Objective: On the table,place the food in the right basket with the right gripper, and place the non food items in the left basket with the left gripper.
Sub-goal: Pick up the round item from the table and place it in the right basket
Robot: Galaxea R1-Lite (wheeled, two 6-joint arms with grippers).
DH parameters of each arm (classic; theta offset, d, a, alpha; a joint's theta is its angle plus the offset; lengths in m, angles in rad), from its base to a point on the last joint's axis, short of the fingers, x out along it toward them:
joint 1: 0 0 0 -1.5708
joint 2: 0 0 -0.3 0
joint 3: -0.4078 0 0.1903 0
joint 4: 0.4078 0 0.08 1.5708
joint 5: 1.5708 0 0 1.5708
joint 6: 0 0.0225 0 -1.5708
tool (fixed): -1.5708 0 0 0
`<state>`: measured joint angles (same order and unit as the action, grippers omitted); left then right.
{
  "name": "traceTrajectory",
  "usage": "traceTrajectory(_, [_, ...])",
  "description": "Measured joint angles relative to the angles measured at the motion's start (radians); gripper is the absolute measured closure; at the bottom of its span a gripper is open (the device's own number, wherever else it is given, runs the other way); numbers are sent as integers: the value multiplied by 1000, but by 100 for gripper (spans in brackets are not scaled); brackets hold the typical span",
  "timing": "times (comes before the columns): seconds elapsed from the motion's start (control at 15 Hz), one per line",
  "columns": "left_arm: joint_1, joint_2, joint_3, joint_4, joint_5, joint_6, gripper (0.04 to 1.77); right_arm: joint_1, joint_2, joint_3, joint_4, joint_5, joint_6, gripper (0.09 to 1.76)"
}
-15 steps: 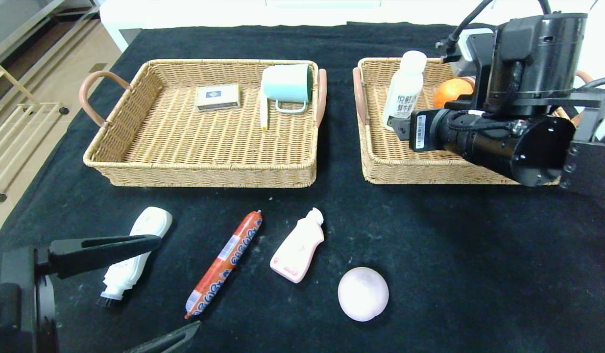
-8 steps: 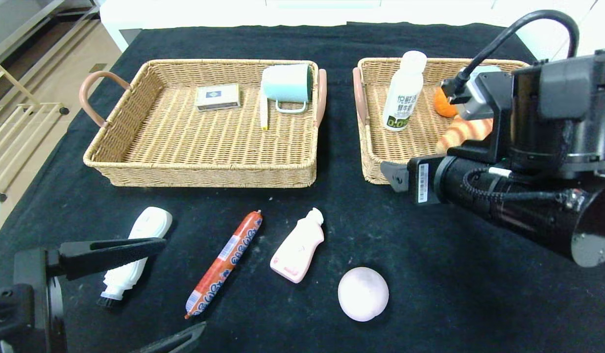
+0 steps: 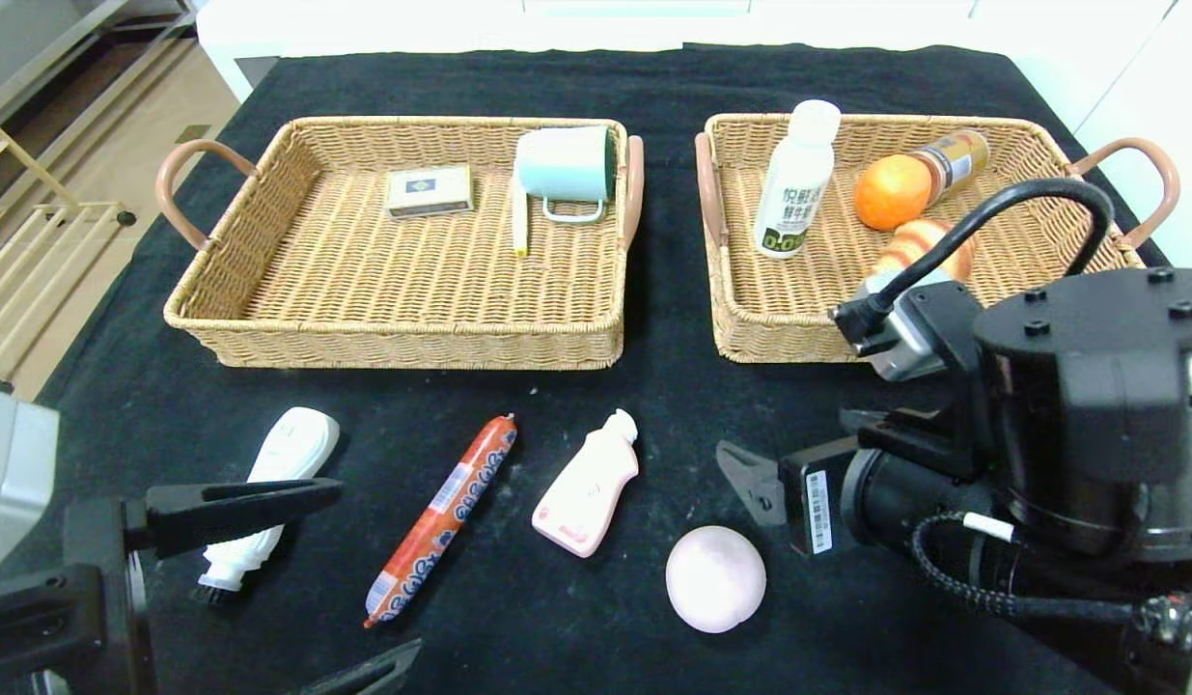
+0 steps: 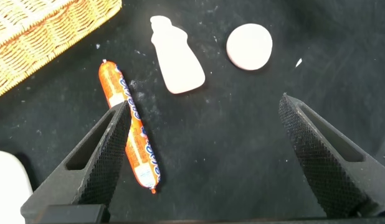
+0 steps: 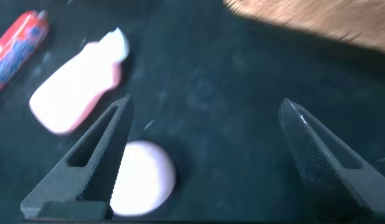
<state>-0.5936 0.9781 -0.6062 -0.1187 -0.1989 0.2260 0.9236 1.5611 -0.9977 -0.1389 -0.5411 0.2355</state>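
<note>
On the black table lie a white brush (image 3: 267,492), an orange sausage (image 3: 441,516), a pink bottle (image 3: 588,486) and a pale pink round bun (image 3: 715,579). My right gripper (image 3: 750,483) is open and empty, low over the table just right of the bun; in the right wrist view (image 5: 205,106) the bun (image 5: 142,180) lies by one finger and the pink bottle (image 5: 74,87) beyond. My left gripper (image 3: 377,567) is open and empty at the front left. In its wrist view (image 4: 204,102) the sausage (image 4: 127,134) lies by one finger.
The left basket (image 3: 209,319) holds a small box (image 3: 429,189), a mint cup (image 3: 565,166) and a thin stick (image 3: 519,217). The right basket (image 3: 740,328) holds a white bottle (image 3: 796,183), an orange (image 3: 890,191), a can (image 3: 957,159) and a bread roll (image 3: 914,241).
My right arm has swung from over the right basket down and forward to the table beside the bun. The left gripper has shifted slightly right.
</note>
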Motion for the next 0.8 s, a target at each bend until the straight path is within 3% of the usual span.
traceTrajectory(0.4, [0, 4, 0, 0, 0, 0, 9, 84, 48, 28, 1, -1, 27, 15])
traceTrajectory(0.8, [0, 4, 1, 1, -1, 0, 9, 111, 107, 43, 34, -1, 44, 15])
